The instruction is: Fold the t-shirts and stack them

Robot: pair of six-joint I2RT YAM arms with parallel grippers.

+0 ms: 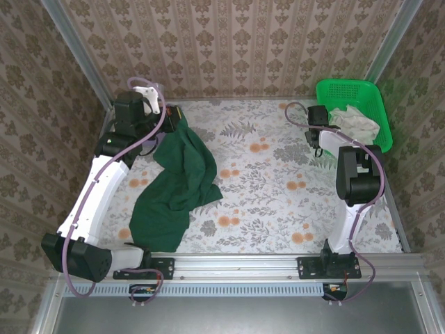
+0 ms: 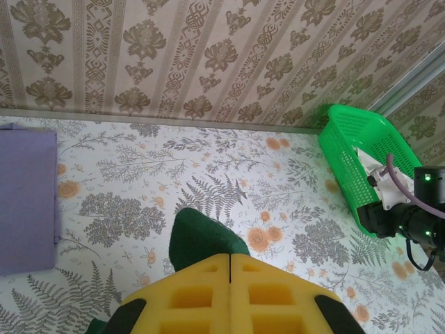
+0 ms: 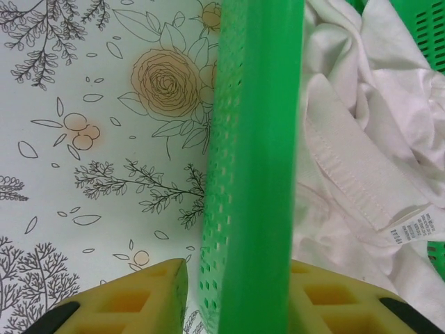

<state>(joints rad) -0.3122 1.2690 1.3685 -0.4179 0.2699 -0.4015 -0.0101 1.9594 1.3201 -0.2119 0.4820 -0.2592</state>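
One pinch holds the green shirt [image 1: 177, 184]: the left end effector [image 2: 229, 264] is clamped shut on a fold; the cloth lies crumpled on the counter [image 1: 278, 181], long axis far-to-near, free end towards the bases; dragging could bunch it or disturb the folded lilac shirt [image 2: 24, 202]; the right end effector [image 3: 240, 278] gapes astride the basket [image 3: 250, 139] wall, which might tip.

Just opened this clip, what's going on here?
The left gripper is shut on one end of the dark green t-shirt, holding it up at the far left while the rest trails on the table. A lilac t-shirt, seemingly folded, lies flat nearby. The right gripper sits open astride the wall of the green basket, which holds white cloth.
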